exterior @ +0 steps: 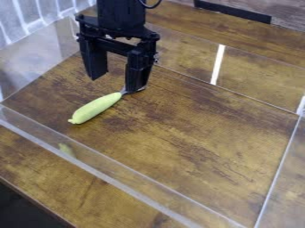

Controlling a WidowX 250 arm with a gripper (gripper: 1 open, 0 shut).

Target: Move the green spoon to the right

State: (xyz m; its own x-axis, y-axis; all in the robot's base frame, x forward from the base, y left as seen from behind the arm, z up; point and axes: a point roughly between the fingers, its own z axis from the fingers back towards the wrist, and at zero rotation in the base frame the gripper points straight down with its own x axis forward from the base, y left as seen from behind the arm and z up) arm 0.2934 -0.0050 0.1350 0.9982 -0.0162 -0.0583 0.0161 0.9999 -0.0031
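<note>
From where I stand, the gripper (119, 82) hangs low over the wooden table (197, 134), its jaws pointing down and, as far as I can make out, spread wide with nothing between them. What matters now is how the green spoon (98, 108) lies beneath it: toward the near side and a little left, its thick yellow-green handle slanting from near left up to far right. The metal bowl end sits at the far right, just about under the fingers and partly lost to sight behind them; whether they touch it, I can't tell.

The arm comes in from the far side, upright, wrist above the spoon's far end. I'd judge the grasp is still to be made: a small shift nearer and left, fingers closing across the handle's slant, then a carry to the right. Pinching only the bowl end might let the spoon swivel.
</note>
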